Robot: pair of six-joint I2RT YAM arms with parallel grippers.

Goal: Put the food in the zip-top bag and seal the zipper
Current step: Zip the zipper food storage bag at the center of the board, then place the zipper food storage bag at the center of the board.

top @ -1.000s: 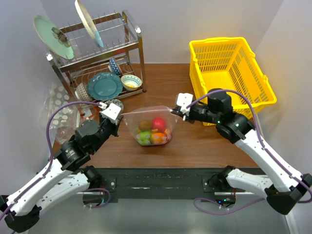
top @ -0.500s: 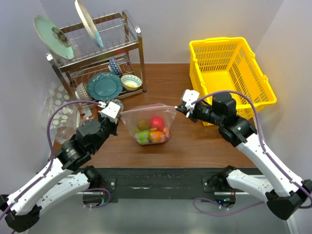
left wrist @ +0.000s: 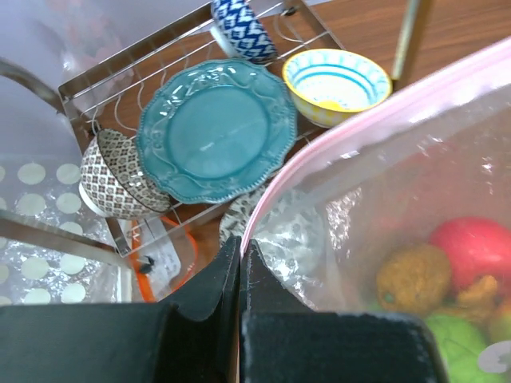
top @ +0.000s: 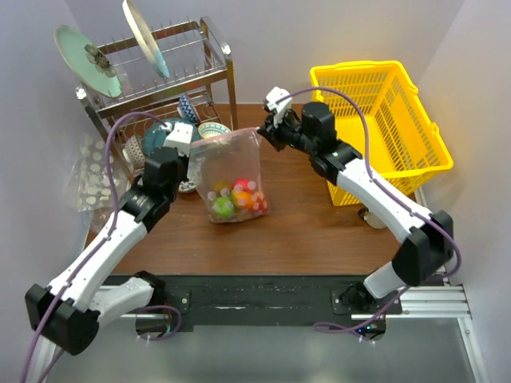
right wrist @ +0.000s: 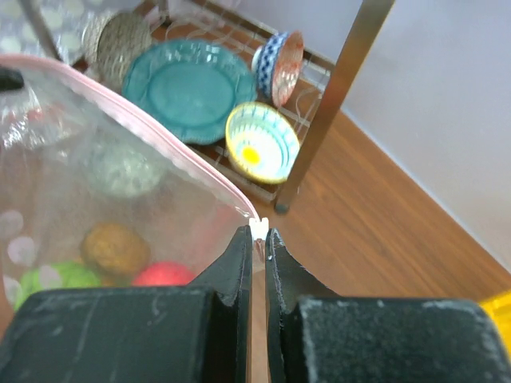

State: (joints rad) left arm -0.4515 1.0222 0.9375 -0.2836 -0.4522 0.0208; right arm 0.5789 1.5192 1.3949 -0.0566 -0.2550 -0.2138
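The zip-top bag (top: 227, 167) hangs above the table, held taut by its top corners between my two grippers. The food (top: 231, 199) lies in its bottom: a red piece (left wrist: 471, 243), a tan one (left wrist: 415, 279) and a green one (left wrist: 455, 343). My left gripper (top: 194, 150) (left wrist: 240, 243) is shut on the left end of the pink zipper (left wrist: 359, 128). My right gripper (top: 266, 132) (right wrist: 258, 233) is shut on the right end of the zipper (right wrist: 160, 120), at its small white slider (right wrist: 258, 227). The zipper (top: 226, 136) runs straight between the two grippers.
A metal dish rack (top: 172, 88) stands at the back left, right behind the bag, with a teal plate (top: 168, 140) (left wrist: 215, 128) and a yellow-and-blue bowl (left wrist: 335, 84) (right wrist: 259, 144). A yellow basket (top: 375, 120) stands at the right. A clear dotted bag (top: 96, 179) lies at the far left.
Both grippers have carried the bag back and left towards the rack. The bag stayed hanging taut, its mouth pulled straight.
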